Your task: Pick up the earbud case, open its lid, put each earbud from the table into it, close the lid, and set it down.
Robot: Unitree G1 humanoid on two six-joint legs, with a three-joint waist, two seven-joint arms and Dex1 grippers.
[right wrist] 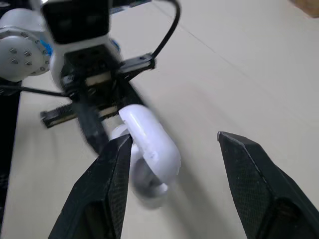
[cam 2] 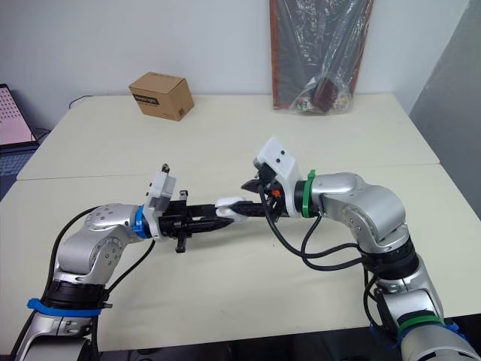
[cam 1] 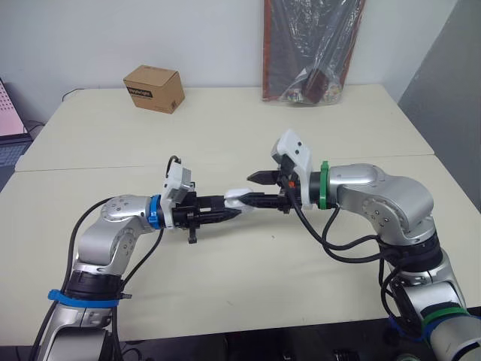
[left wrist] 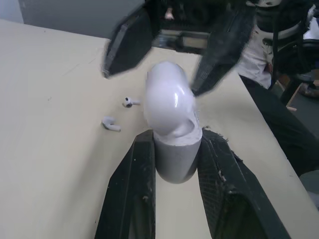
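My left gripper is shut on the lower body of the white earbud case and holds it above the table's middle. The case has its lid tipped up, partly open. My right gripper faces it from the right, open. Its fingers straddle the lid of the case, and I cannot tell whether they touch it. Two white earbuds lie side by side on the table beyond the case.
A brown cardboard box stands at the back left. A plastic bag of dark items leans on the wall at the back right. A seam in the cream table crosses behind both grippers.
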